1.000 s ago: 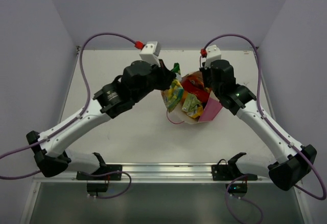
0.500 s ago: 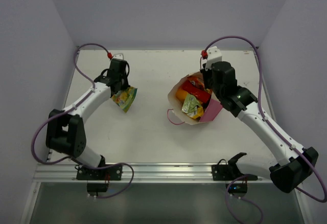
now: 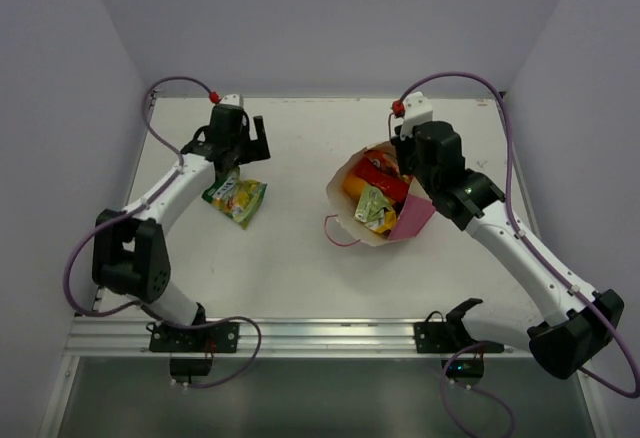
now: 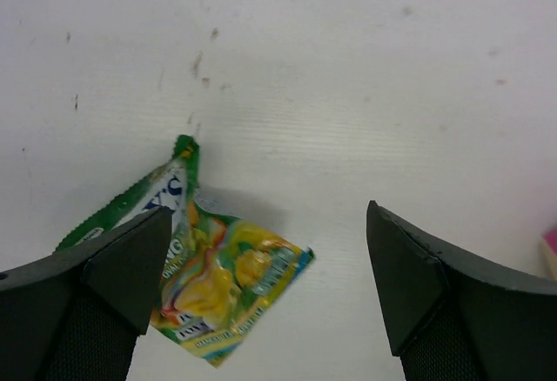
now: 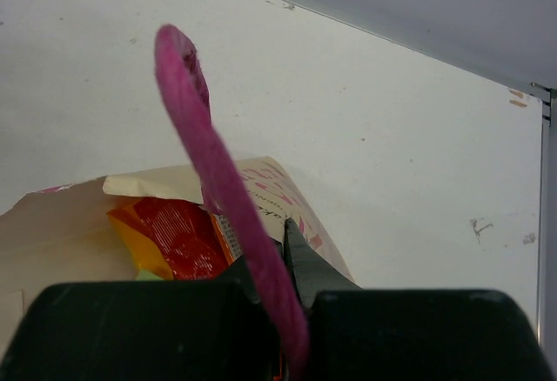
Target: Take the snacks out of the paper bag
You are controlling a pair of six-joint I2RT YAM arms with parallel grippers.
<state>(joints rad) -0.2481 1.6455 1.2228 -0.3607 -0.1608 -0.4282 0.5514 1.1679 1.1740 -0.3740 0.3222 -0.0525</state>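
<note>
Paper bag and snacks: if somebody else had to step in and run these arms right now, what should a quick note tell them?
The left gripper is open, hovering over a green-yellow packet that lies on the table, well apart from the bag.
The right gripper is shut on the pink handle of the paper bag, whose mouth is open.
Done: one snack is out.
Left: red, orange and green-yellow packets in the bag. Whether more lie underneath cannot be seen.
</note>
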